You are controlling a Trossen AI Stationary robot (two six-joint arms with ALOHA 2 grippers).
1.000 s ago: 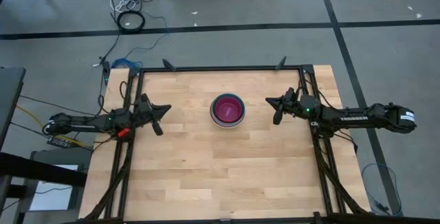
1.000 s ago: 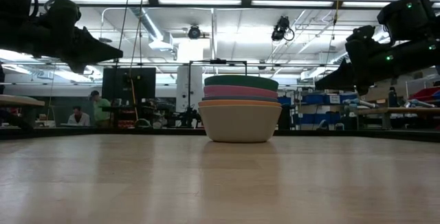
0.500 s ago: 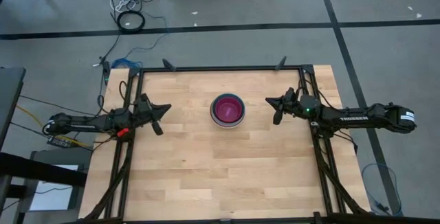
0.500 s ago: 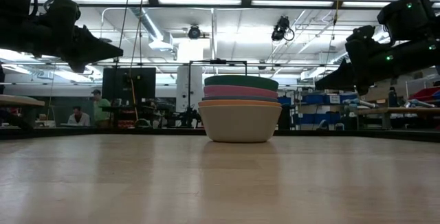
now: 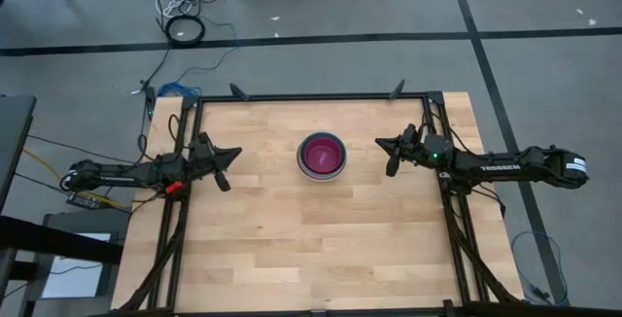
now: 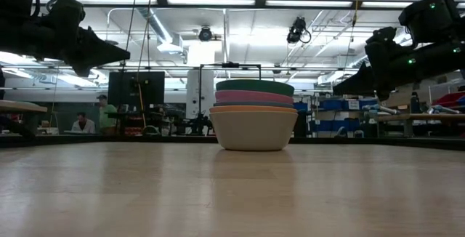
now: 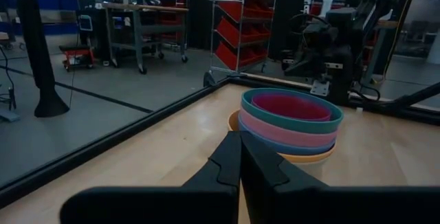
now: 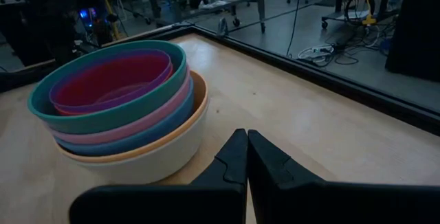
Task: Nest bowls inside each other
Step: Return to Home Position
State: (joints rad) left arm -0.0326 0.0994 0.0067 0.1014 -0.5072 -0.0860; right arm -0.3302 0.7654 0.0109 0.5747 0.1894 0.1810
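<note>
The bowls (image 5: pixel 322 155) stand as one nested stack at the middle of the wooden table, toward its far side. The grey-white bowl (image 6: pixel 253 129) sits at the bottom on its base, with orange, blue, light pink and teal rims (image 8: pixel 110 110) above it and a magenta bowl (image 8: pixel 113 80) innermost. My left gripper (image 5: pixel 233 154) hovers shut to the left of the stack, pointing at it. My right gripper (image 5: pixel 381 144) hovers shut to the right of the stack. Neither gripper touches anything.
A black metal frame (image 5: pixel 311 96) runs around the table's far and side edges. Bare wood lies all around the stack and toward the near edge (image 5: pixel 311 259). Beyond the table the low view shows a workshop with people seated far off (image 6: pixel 82 124).
</note>
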